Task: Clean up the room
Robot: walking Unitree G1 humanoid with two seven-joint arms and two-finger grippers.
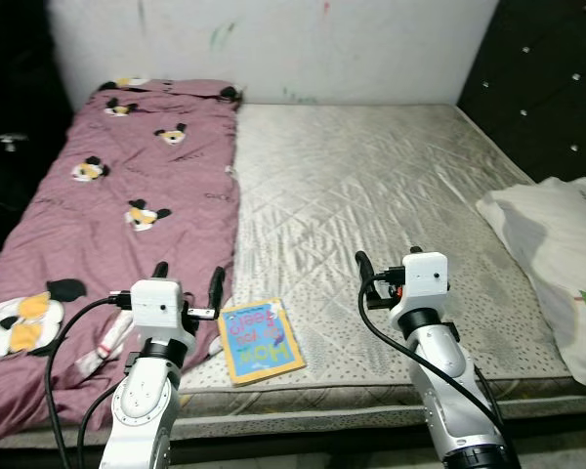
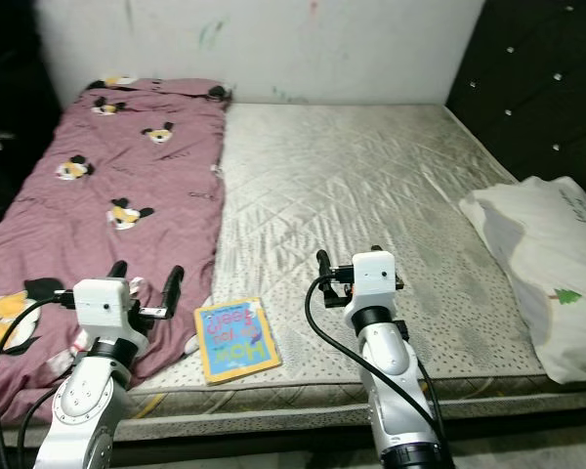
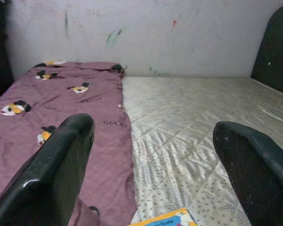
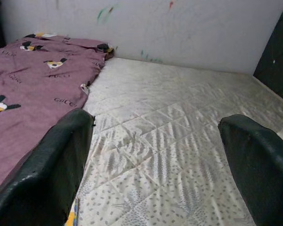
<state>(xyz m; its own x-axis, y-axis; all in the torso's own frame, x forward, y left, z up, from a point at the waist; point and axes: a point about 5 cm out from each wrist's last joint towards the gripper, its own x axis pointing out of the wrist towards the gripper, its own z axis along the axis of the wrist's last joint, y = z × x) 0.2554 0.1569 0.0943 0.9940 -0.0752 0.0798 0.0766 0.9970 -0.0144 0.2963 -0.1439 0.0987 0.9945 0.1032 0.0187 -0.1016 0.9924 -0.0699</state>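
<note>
A small children's book with a yellow border and blue cover lies flat on the bare grey mattress, near its front edge. My left gripper hovers open just left of the book, over the edge of a purple blanket printed with cartoon figures. My right gripper is held open and empty to the right of the book, above the mattress. A corner of the book peeks in below the left gripper's fingers in the left wrist view.
A white pillow lies at the mattress's right edge. A dark padded headboard stands on the right, and a marked white wall runs behind the bed. The purple blanket covers the left half of the bed.
</note>
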